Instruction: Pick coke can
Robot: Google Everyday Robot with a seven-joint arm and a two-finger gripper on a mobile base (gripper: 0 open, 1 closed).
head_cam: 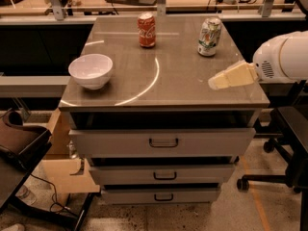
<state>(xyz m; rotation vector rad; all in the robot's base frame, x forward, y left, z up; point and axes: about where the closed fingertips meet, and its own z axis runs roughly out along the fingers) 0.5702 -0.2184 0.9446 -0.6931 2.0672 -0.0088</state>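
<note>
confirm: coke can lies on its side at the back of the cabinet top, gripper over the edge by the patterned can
No: the camera view shows the coke can standing upright at the back of the cabinet top, with the gripper over the edge by the patterned can.

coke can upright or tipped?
Upright: the coke can stands on its base at the back of the cabinet top, silver end up. The gripper hovers at the right edge, apart from it.

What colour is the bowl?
The bowl is white, camera view; the gripper hovers at the cabinet's right edge.
</note>
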